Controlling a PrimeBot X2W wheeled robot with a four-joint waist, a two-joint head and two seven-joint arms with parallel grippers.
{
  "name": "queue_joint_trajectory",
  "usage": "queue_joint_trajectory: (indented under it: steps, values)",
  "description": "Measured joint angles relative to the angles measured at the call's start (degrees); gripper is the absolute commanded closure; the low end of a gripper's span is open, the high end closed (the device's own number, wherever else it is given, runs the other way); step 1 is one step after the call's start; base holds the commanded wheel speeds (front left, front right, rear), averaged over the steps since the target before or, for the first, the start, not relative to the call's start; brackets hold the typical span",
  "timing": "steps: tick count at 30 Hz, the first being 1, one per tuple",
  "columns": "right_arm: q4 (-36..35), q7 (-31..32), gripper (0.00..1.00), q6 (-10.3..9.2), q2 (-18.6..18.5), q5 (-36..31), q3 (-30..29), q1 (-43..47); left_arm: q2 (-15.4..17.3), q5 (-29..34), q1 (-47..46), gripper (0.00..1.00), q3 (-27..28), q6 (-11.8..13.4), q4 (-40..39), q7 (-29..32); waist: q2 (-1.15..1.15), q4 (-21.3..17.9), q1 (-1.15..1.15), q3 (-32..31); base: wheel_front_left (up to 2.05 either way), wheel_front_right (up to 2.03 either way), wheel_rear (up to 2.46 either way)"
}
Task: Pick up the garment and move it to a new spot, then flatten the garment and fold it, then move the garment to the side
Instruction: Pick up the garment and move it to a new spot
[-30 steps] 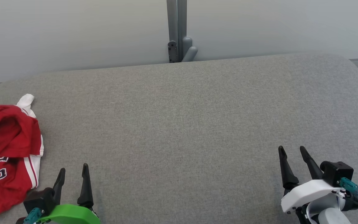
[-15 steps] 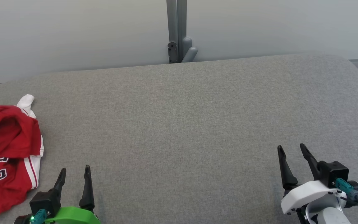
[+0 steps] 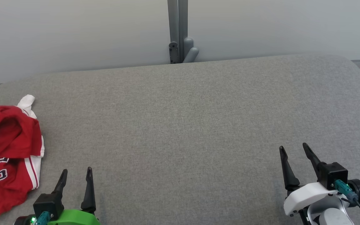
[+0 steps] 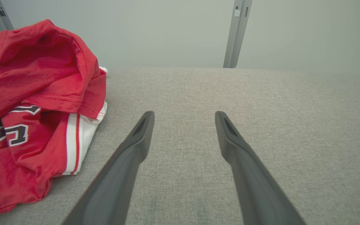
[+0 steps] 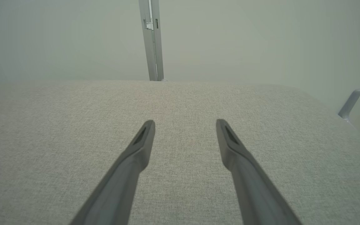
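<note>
The red-and-white garment (image 3: 8, 153) is seen crumpled at the left edge of the grey padded table (image 3: 183, 125), not yet picked up. The left gripper (image 3: 77, 170) is held near it, fingers spread and empty, probably readied for the first grasp; the right gripper (image 3: 293, 146) is kept well apart, likewise spread and empty.

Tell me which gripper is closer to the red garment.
The left gripper: the garment lies crumpled just beside it, while the right gripper sits far across the grey surface.
</note>
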Motion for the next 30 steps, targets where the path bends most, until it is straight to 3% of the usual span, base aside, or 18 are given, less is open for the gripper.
queue_joint_trajectory:
  steps: [13, 30]
  values:
    - [-1.05, -0.04, 0.00, 0.00, -0.13, 0.03, 1.57, -0.08, 0.02, -1.05, 0.02, 0.00, 0.29, 0.96, 0.53, -0.09, 0.00, 5.13, 0.00, 0.62, 0.00, 0.00, 0.00]
    - [0.60, -0.04, 0.00, 0.00, -0.11, 1.40, 7.13, -2.02, 0.04, -2.30, 2.64, 0.00, 4.11, 3.11, 1.72, -0.09, 0.00, 24.45, 0.00, 0.92, 0.00, 0.00, 0.00]
